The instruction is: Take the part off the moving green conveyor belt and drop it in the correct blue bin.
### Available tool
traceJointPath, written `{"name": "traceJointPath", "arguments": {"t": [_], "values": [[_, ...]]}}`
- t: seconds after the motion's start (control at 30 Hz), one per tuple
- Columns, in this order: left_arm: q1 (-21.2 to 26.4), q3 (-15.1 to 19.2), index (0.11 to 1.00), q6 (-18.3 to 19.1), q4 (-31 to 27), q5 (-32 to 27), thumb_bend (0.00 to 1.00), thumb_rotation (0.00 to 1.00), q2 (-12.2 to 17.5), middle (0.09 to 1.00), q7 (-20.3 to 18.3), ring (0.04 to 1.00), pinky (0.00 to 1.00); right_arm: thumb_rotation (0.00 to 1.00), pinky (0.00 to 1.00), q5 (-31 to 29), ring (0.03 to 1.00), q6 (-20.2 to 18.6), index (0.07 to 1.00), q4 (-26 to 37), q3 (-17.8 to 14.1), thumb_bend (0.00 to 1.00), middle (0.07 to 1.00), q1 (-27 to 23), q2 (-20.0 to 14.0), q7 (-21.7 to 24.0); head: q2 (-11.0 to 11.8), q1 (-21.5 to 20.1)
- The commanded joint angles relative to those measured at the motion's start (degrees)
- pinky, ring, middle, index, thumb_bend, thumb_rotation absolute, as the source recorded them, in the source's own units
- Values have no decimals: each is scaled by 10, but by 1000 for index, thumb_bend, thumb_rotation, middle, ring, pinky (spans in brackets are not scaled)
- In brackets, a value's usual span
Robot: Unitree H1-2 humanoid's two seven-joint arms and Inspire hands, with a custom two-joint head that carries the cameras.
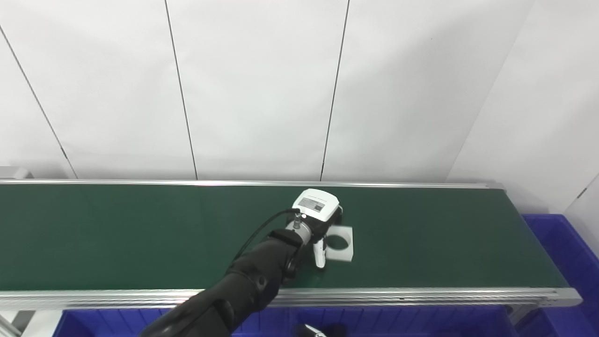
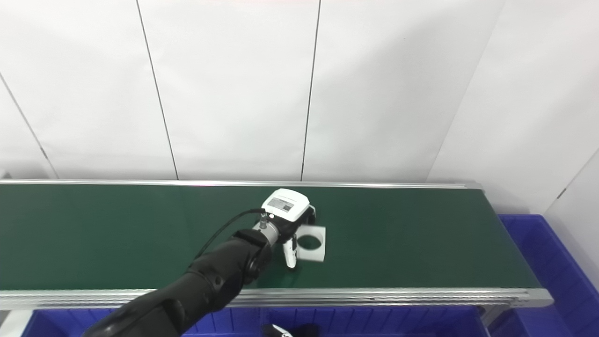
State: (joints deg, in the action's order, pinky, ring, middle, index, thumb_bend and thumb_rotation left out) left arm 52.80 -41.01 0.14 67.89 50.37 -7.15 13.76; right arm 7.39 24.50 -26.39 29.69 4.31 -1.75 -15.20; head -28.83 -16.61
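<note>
Green belt (image 1: pixel 140 234): part (image 1: pixel 340 244) touching left hand (image 1: pixel 318 220).

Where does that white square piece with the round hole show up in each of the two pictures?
Left eye view: the white square part lies on the green belt, slightly right of picture centre, beside the left robot hand.
Right eye view: the same part sits almost at picture centre, again by the hand.
Shared landmark: the white labelled box on the hand's back, just up-left of the part in both.

Bright, even overhead light; soft shadows on the wall, slightly blurred detail.
</note>
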Motion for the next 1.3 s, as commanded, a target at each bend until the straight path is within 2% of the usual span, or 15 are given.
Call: {"name": "traceJointPath", "arguments": {"t": [0.0,0.13,0.2,0.27,0.5,0.6,0.67,0.73,0.87,0.9,0.93,1.0,1.07,1.17,1.27], "values": [[11,-2,508,-5,6,-2,522,1,-7,442,23,361,314,689,702,13,792,24,807,12,6,753,819,-3,20,24,0,1],[16,-5,511,-6,5,-6,520,0,-2,443,24,378,313,665,727,7,805,24,808,16,0,777,822,0,23,38,0,1],[20,-7,493,-4,3,-6,522,0,-1,467,21,292,219,664,728,5,802,24,810,16,-4,790,821,1,24,45,0,1],[22,-8,491,-1,0,-9,522,0,0,471,13,270,193,661,730,2,803,24,812,15,-6,793,822,0,25,51,0,1],[23,-13,489,-1,-8,-9,523,0,2,472,15,242,165,657,741,4,810,24,818,16,-10,795,827,3,27,60,-3,1],[23,-12,488,-1,-15,-10,524,0,3,473,12,265,184,664,742,6,812,24,819,15,-13,799,828,5,27,63,-5,5],[23,-16,503,2,-24,-5,519,0,4,431,12,265,185,668,748,6,817,24,821,17,-14,797,832,7,25,65,-6,13],[22,-16,493,6,-41,-3,521,0,8,455,7,242,167,672,756,9,821,24,823,19,-16,794,837,8,23,65,-6,16],[20,2,485,18,-134,-15,523,0,39,471,-36,232,159,682,768,3,823,24,823,17,-22,795,832,9,14,71,-5,52],[19,8,497,22,-153,-18,518,0,45,427,-48,233,161,687,772,3,824,24,821,17,-24,795,830,8,13,72,-5,52],[13,16,502,26,-187,-22,517,0,58,412,-60,233,162,689,773,1,824,24,820,16,-27,796,829,8,12,74,-6,61],[1,30,487,37,-250,-23,524,0,81,460,-87,235,166,691,773,1,825,24,818,17,-32,799,829,7,9,77,-9,73],[-13,41,498,51,-318,-23,520,0,105,407,-122,261,184,704,770,3,829,24,821,18,-38,796,835,6,6,81,-12,84],[-38,59,497,76,-424,-21,520,0,143,399,-178,291,208,733,779,0,840,24,831,23,-48,805,846,7,-1,93,-18,108],[-62,75,504,93,-500,-17,519,0,168,395,-211,282,200,741,796,-10,854,24,838,29,-59,804,857,11,-4,108,-22,124]]}}
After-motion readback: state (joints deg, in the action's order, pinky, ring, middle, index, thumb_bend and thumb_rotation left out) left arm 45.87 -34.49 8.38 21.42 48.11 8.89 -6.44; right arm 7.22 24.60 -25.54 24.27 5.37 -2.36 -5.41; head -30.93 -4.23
